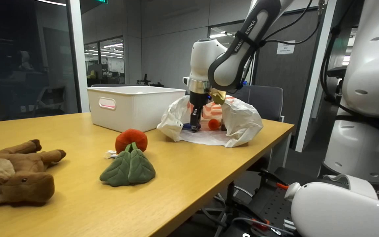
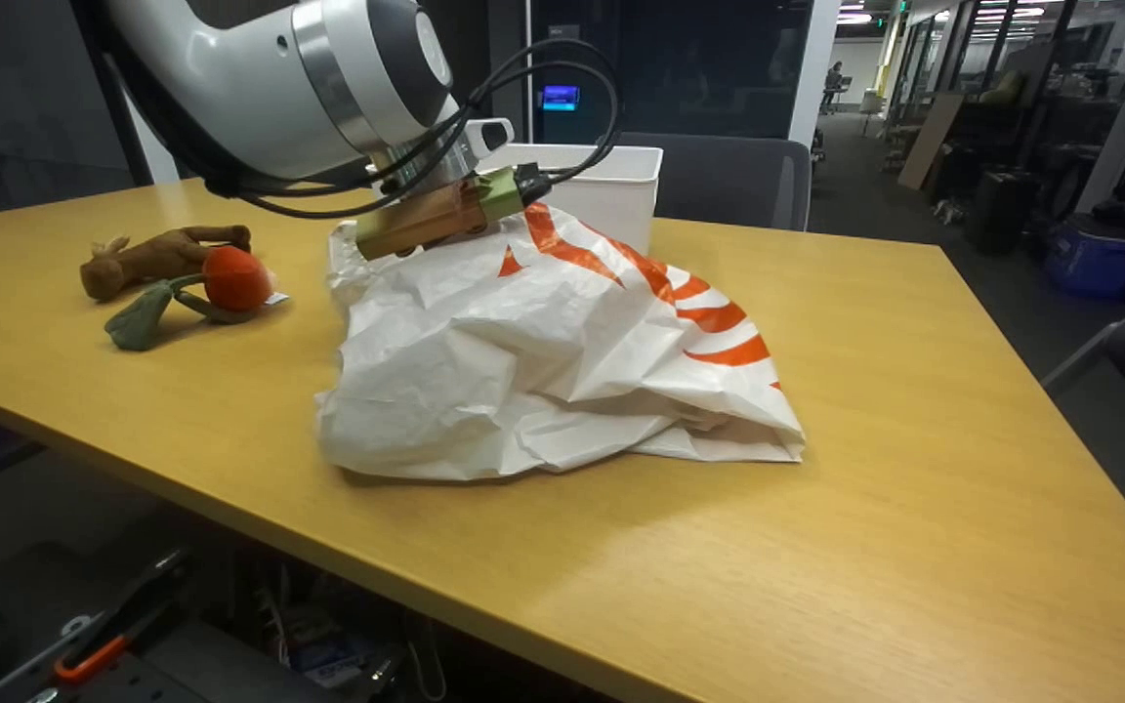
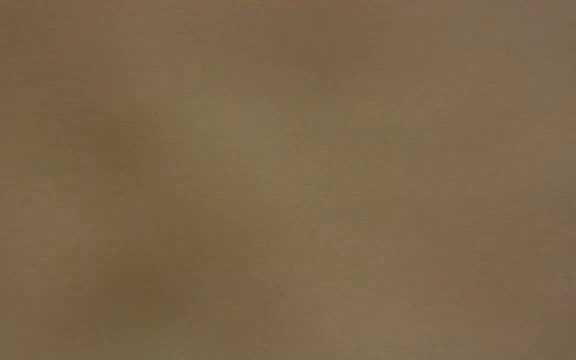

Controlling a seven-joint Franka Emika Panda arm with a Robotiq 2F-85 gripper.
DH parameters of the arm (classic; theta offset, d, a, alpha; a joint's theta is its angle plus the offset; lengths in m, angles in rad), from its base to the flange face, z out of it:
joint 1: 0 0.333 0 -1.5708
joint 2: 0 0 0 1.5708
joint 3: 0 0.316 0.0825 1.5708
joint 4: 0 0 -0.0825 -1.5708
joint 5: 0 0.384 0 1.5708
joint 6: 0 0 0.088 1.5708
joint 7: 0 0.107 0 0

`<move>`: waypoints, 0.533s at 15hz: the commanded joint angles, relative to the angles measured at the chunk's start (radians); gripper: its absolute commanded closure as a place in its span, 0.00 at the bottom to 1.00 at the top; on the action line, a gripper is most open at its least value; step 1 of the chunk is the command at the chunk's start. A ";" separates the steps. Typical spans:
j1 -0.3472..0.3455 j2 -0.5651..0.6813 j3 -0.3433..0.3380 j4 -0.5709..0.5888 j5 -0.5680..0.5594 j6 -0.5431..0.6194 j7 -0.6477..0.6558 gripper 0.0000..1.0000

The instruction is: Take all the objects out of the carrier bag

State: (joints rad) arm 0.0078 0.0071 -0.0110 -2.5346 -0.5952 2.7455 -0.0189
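Plush (image 1: pixel 25 177): brown, nearest, on the table (image 1: pixel 110 214). Red ball (image 1: pixel 131 139) with green leaves (image 1: pixel 128 168): also there, out of the bag (image 1: pixel 243 120), apparently done. Bag: white plastic, slumped, mouth toward the plush. Gripper (image 1: pixel 194 127): pointing down inside the mouth, at or just beside a blue piece (image 1: pixel 187 126); seen edge-on, wrist view a blur, so whether clenched or released cannot be told. Orange piece (image 1: pixel 214 124) and dark piece (image 1: pixel 223 125): in the bag, near the gripper. Bin (image 1: pixel 120 110): white, behind. Step in hand, likely: picking the blue piece. Next move: a low pinch clear of the plastic, then a draw out through the mouth; the other two should follow.
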 commanded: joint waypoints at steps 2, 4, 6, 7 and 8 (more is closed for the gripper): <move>-0.006 0.002 -0.007 -0.001 -0.015 0.060 0.006 0.78; -0.006 -0.001 -0.009 -0.003 -0.009 0.071 0.003 0.91; -0.005 -0.013 -0.009 -0.009 0.006 0.065 -0.005 0.97; -0.002 -0.030 -0.007 -0.016 0.025 0.045 -0.021 0.95; -0.003 -0.046 -0.001 -0.019 0.047 0.015 -0.041 0.97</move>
State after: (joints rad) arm 0.0073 0.0042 -0.0173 -2.5337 -0.5951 2.7891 -0.0186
